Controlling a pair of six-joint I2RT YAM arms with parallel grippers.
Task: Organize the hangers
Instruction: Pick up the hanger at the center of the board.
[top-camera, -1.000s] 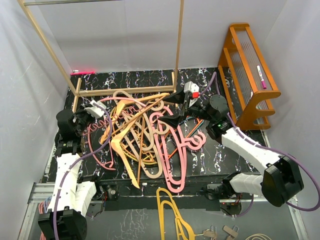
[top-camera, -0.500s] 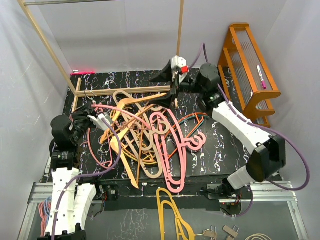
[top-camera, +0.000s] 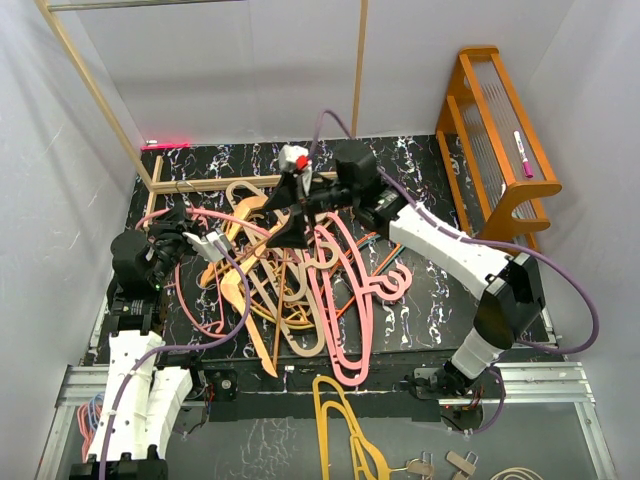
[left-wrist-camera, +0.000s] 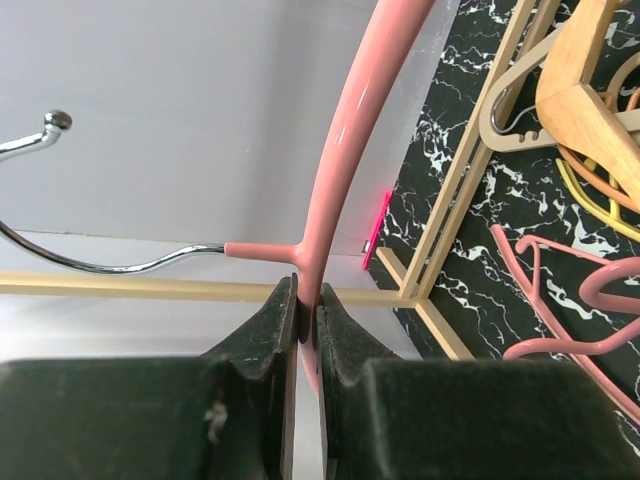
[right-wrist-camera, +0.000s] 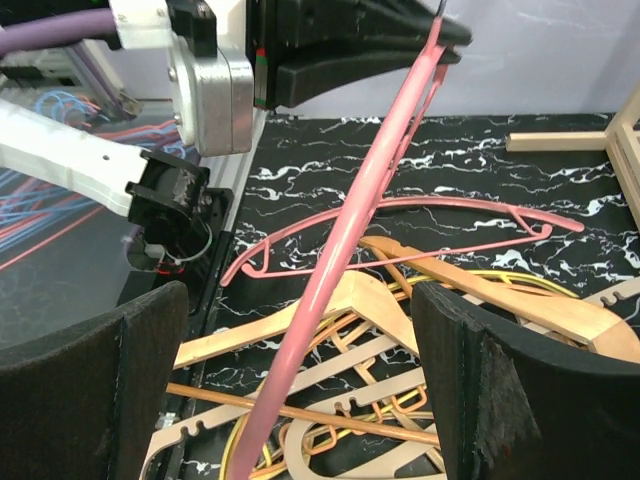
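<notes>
In my left wrist view the pink hanger (left-wrist-camera: 342, 150) runs off the top edge and its chrome hook (left-wrist-camera: 56, 121) off the left; from above, my right claw (top-camera: 285, 212) hides part of the hangers (top-camera: 325, 290)

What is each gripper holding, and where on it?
Left gripper is shut on the pink hanger, at the top of its frame just below the hook. Right gripper is open, holding nothing.

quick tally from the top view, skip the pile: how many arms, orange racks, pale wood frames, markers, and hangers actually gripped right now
arms: 2 (left arm, right arm)
orange rack: 1
pale wood frame: 1
marker: 1
hangers gripped: 1 (pink hanger in the left end effector)
total: 6
</notes>
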